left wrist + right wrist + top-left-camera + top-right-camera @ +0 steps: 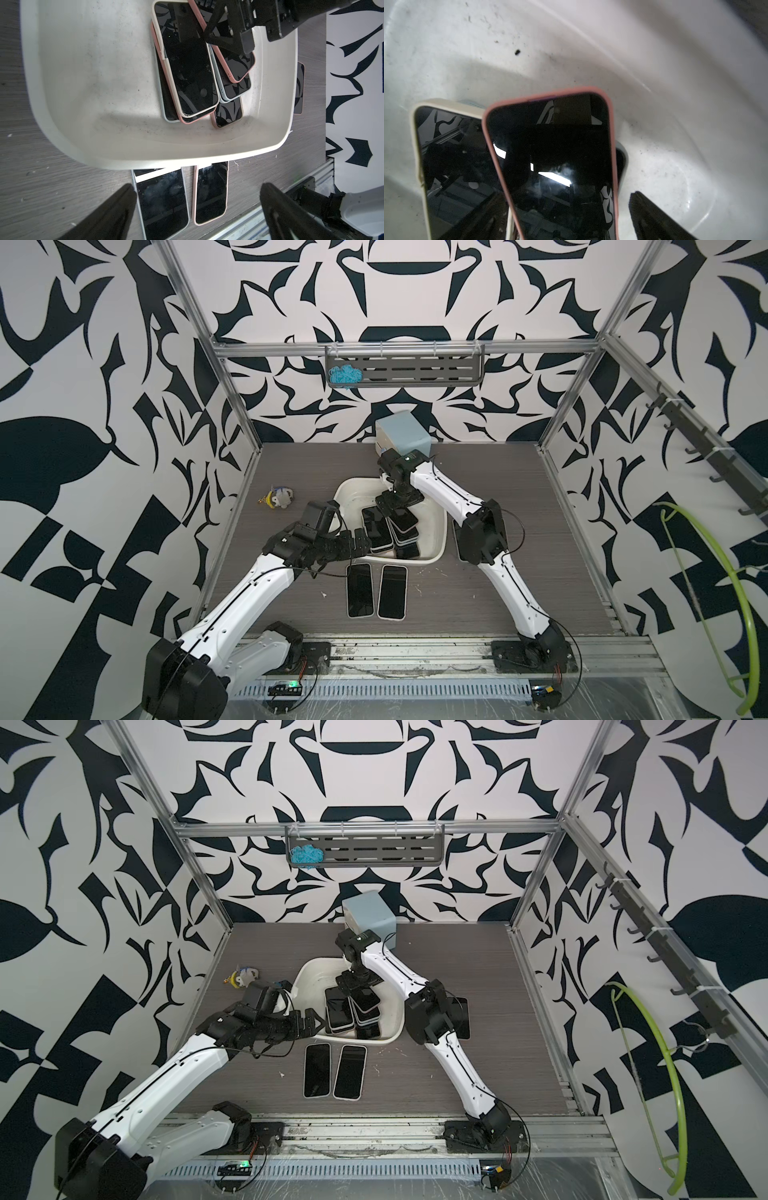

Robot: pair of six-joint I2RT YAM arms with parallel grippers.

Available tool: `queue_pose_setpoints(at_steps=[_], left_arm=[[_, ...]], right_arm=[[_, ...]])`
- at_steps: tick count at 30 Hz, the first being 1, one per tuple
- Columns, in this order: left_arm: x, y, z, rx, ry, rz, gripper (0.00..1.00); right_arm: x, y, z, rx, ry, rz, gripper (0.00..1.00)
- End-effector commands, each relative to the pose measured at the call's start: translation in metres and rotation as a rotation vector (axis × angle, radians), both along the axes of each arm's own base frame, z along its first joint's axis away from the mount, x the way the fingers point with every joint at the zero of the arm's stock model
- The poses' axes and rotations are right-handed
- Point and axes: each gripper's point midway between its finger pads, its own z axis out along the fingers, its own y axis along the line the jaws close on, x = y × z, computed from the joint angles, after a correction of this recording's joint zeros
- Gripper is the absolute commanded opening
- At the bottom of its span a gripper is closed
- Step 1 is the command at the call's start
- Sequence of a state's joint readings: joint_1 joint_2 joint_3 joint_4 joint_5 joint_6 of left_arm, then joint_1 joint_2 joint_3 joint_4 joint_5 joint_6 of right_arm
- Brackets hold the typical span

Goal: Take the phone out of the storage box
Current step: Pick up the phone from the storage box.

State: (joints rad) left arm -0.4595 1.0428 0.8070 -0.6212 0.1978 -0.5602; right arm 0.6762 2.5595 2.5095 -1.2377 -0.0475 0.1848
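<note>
The right gripper (390, 510) is set low in the storage box (62, 83), jaws spread to straddle the pink-cased phone (550, 158); the left gripper (360, 545), jaws also spread, is held clear.

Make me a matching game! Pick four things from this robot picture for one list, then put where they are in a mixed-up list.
Things:
1. storage box
2. blue yarn
3. plush toy
4. light-blue cube

Places:
A. in the wall rack
B. on the table, at the back wall
C. holding a pile of phones
D. on the table, near the side wall

Pairs: 1-C, 2-A, 3-D, 4-B
</note>
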Motion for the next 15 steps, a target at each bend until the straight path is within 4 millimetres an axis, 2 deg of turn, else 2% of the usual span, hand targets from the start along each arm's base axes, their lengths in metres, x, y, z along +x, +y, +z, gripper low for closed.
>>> queue_pose_setpoints(at_steps=[1, 5, 12, 15], left_arm=[[-0.0016, 0.0053, 0.0023, 0.016, -0.002, 0.002, 1.0], [-0.0019, 0.0065, 0.0027, 0.024, 0.002, -0.008, 1.0], [0.0007, 0.0109, 0.0041, 0.019, 0.004, -0.006, 1.0], [0.0012, 0.0132, 0.0047, 0.014, 0.004, 0.001, 1.0]], right_arm=[[-0.0032, 0.0007, 0.0075, 0.01, 0.011, 0.021, 0.98], [-0.0017, 0.0017, 0.0029, 0.009, 0.011, 0.022, 0.95], [-0.0036, -0.0019, 0.0011, -0.005, 0.02, -0.025, 0.69], [-0.004, -0.0051, 0.0082, -0.008, 0.01, -0.053, 0.67]])
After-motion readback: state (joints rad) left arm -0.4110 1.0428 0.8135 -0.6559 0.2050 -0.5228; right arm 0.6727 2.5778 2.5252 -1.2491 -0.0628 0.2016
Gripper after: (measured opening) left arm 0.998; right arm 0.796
